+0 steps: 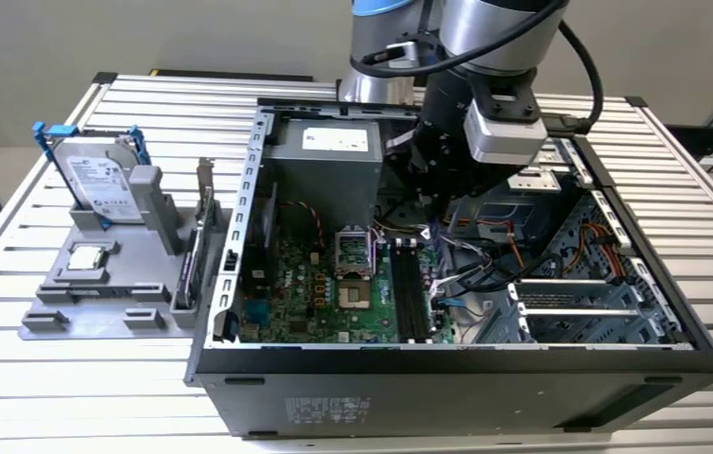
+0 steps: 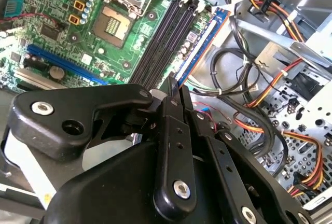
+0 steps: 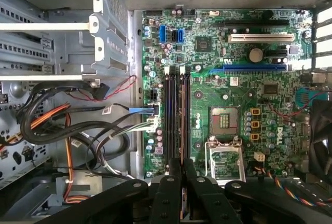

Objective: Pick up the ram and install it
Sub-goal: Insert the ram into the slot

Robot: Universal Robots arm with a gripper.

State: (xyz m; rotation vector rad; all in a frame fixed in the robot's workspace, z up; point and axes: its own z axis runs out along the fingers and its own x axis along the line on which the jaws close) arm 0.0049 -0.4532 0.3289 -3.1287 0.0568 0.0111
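Observation:
My gripper (image 1: 425, 214) reaches down into the open computer case (image 1: 458, 359), over the motherboard's far end. In the second wrist view its black fingers (image 2: 173, 111) stand close together, shut on the ram (image 2: 201, 45). The ram is a thin dark blue board that runs out from the fingertips, slanted above the board. Just beside it lie the long black memory slots (image 2: 158, 47), which hold nothing. In the first wrist view the gripper (image 3: 181, 166) hangs in line with those slots (image 3: 168, 115).
A grey fixture (image 1: 92, 303) on the exterior view's left holds a hard drive (image 1: 98, 184) and a card with a silver bracket (image 1: 205, 222). Inside the case, cable bundles (image 3: 78, 128) lie beside the slots. The processor socket (image 3: 224, 120) and the power supply (image 1: 325, 156) are close by.

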